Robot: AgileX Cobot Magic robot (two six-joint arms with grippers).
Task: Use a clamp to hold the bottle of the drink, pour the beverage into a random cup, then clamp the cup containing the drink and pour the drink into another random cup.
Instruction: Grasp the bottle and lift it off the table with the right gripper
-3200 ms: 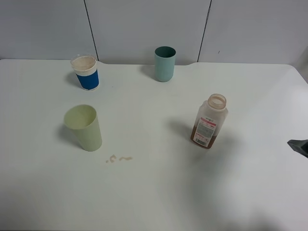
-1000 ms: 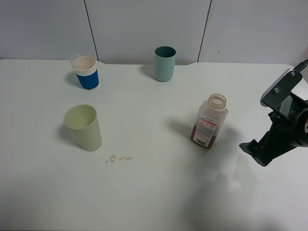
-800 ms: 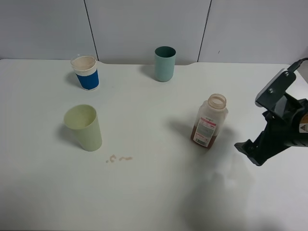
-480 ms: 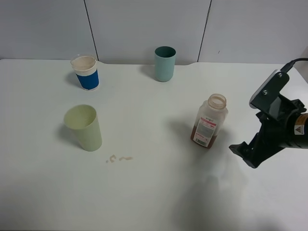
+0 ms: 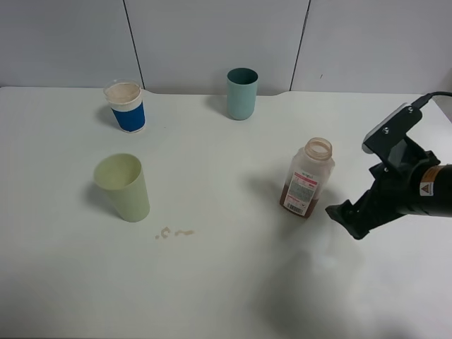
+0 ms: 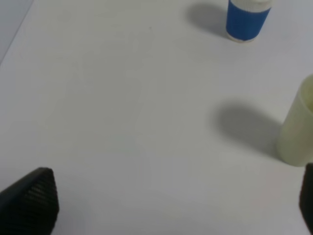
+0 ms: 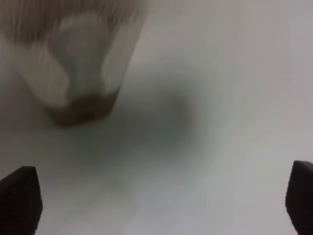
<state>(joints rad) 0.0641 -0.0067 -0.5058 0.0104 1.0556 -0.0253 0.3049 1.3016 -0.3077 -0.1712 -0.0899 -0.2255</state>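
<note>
From the high camera, my right claw (image 5: 346,219) hangs low over the white table (image 5: 226,289), jaws spread wide and holding nothing. The bottle (image 5: 306,178) stands upright just beside my fingertips, on the side they point to, and is not touching them. It is translucent plastic, squat and square-shouldered, with a wide round neck that has no cap and a red-and-white label. The brown beverage (image 5: 294,201) fills only its lower part. Well beyond the bottle from my claw stands the yellow-green cup (image 5: 124,188), tall, tapered and matte. The blue-and-white cup (image 5: 126,106) and the teal cup (image 5: 241,93) stand farther off. Small brown specks (image 5: 174,232) lie near the yellow-green cup.

At my left wrist, my left claw (image 6: 168,203) is also released. Its ridged black pads (image 6: 30,201) stand far apart over bare table. The yellow-green cup stands ahead and off to one side, and the blue-and-white cup farther ahead.

At my right wrist the picture is blurred. The bottle (image 7: 73,63) looms ahead of the gaping jaws, nearer one fingertip than the other.

I judge the step in hand to be the approach for the grasp. To do it well I should centre the bottle between the pads, then close on the labelled body below the shoulder. The thin plastic will likely flex, so I should squeeze firmly but gently. With the neck open I should keep the bottle level.
</note>
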